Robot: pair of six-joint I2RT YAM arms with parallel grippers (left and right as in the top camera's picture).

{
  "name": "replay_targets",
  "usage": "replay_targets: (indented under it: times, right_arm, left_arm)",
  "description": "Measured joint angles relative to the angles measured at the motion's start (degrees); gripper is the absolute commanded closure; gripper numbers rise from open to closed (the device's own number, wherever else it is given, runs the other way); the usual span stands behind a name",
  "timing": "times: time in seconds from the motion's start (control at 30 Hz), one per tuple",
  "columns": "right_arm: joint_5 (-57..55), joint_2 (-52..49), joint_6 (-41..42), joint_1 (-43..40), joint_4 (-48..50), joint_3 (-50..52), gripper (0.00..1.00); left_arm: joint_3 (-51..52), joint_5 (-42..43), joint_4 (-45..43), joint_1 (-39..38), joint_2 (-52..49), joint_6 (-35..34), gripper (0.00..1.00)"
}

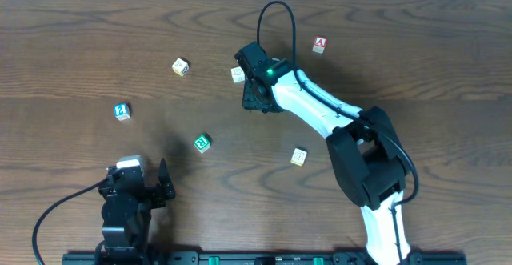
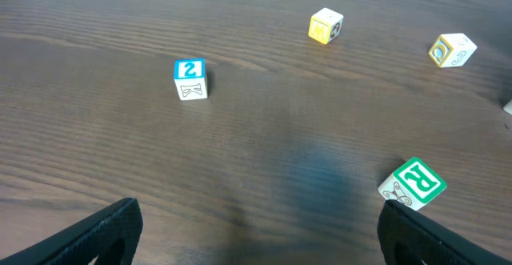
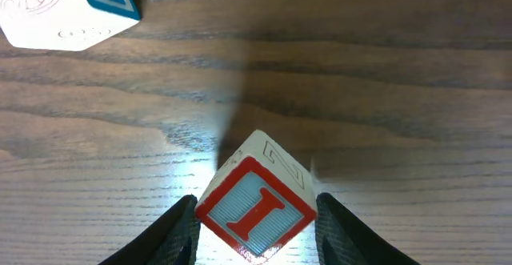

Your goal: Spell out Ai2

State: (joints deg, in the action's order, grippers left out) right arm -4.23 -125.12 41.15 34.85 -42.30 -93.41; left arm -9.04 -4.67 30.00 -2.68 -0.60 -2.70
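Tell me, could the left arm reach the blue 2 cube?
Probably yes: its open tool faces the blue cube across bare table, with the green cube off to one side.

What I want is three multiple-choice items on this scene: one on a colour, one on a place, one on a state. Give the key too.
1. What colour is the numeral on the 2 cube?
A) red B) green C) blue
2. Where is the I cube?
A) stacked on the 2 cube B) between the fingers of the right pincer C) lying alone, no pincer near
3. How does the left pincer stand?
A) open, empty B) shut on the 2 cube C) shut on the I cube

Key: 1 C, its numeral is blue on a white panel. 2 B, the right wrist view shows a finger on either side of it. 3 A, its fingers stand wide apart with nothing held.
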Motion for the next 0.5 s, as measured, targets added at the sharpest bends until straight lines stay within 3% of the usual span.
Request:
replay_targets:
  times: [0.13, 0.5]
  right_arm:
    - [-0.6, 0.0, -1.0, 0.0, 0.2, 0.0, 0.60]
    - [-1.9, 0.0, -8.6, 0.0, 0.6, 0.0, 0.55]
  left_arm:
    - [0.0, 0.0, 0.0, 0.0, 0.0, 0.0, 0.05]
    - [0.0, 0.0, 0.0, 0.0, 0.0, 0.0, 0.05]
